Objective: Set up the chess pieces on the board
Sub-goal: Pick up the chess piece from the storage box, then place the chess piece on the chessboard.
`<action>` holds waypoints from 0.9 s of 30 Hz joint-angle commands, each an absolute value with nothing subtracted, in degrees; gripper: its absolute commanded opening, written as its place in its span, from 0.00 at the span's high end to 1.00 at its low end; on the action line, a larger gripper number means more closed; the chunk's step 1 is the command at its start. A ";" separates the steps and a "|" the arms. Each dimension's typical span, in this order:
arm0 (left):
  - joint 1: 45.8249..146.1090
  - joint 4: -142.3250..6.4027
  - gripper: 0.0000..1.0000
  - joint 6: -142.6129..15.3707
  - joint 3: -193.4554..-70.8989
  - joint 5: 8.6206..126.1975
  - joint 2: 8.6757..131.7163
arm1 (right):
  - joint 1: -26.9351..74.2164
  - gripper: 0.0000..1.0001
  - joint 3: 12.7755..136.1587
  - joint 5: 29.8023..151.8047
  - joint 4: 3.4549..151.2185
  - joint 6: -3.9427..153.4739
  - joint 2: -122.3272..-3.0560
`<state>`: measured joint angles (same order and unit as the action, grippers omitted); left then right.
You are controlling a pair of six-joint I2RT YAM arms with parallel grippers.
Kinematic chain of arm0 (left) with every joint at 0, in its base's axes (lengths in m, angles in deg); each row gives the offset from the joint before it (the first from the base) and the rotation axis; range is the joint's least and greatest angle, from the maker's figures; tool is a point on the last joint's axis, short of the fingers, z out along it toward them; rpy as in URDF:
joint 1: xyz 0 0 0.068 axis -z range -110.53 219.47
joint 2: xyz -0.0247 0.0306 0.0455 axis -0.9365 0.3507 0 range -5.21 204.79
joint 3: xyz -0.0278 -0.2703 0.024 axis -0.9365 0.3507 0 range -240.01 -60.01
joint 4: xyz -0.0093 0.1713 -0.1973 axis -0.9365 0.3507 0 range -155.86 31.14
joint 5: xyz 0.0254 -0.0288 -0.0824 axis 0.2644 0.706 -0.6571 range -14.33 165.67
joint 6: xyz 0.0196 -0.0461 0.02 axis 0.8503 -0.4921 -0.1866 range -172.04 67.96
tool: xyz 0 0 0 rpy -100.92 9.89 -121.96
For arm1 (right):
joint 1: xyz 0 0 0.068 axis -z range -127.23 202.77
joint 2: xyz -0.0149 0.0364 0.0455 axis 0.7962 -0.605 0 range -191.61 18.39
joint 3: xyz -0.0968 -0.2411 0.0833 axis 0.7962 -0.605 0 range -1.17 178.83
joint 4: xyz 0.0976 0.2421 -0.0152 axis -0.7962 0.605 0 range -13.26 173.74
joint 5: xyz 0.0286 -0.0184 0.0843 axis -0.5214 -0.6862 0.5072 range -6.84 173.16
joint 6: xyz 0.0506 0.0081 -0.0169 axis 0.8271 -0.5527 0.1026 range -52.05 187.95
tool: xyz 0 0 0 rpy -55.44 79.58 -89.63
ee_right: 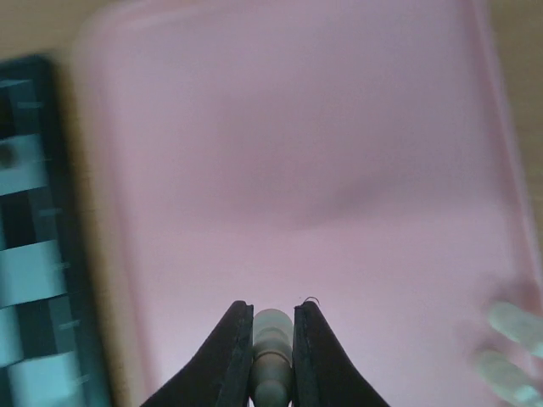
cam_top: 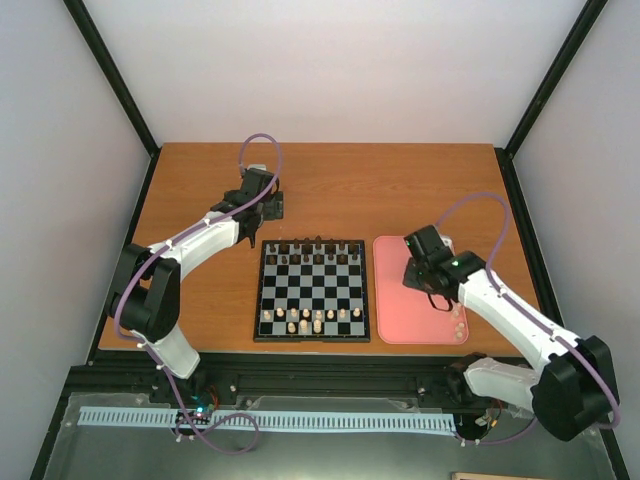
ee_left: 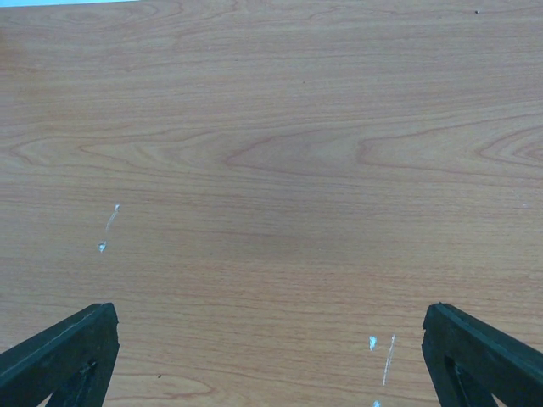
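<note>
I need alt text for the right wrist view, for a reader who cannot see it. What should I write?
The right gripper, shut on a pale chess piece, is over a pink tray in a blurred picture. Two more pale pieces lie on the tray at the lower right, and the edge of the checked board shows at the left.

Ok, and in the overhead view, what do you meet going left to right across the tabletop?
left gripper → board → pink tray
</note>
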<state>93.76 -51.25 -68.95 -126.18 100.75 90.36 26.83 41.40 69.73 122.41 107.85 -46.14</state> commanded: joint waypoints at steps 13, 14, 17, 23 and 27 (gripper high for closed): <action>94.16 -51.26 0.00 -68.11 -128.31 102.96 91.36 | -9.80 0.97 65.56 74.03 130.62 102.04 -66.47; 94.16 -51.27 0.00 -68.12 -128.23 102.99 91.29 | -11.02 0.97 65.65 73.83 130.45 102.54 -66.77; 94.16 -51.27 0.00 -68.13 -128.13 103.27 91.21 | -14.37 0.97 65.26 73.02 128.90 104.32 -68.02; 94.16 -51.44 0.00 -68.13 -127.97 103.15 91.14 | -19.23 0.97 66.33 68.27 127.84 106.76 -73.79; 94.16 -51.36 0.00 -68.12 -127.87 103.36 90.72 | -20.33 0.97 66.49 66.59 126.38 107.59 -76.51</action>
<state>93.76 -51.22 -68.90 -126.18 102.50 90.93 -19.26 65.07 70.34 127.59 105.49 -74.78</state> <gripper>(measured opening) 0.998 0.102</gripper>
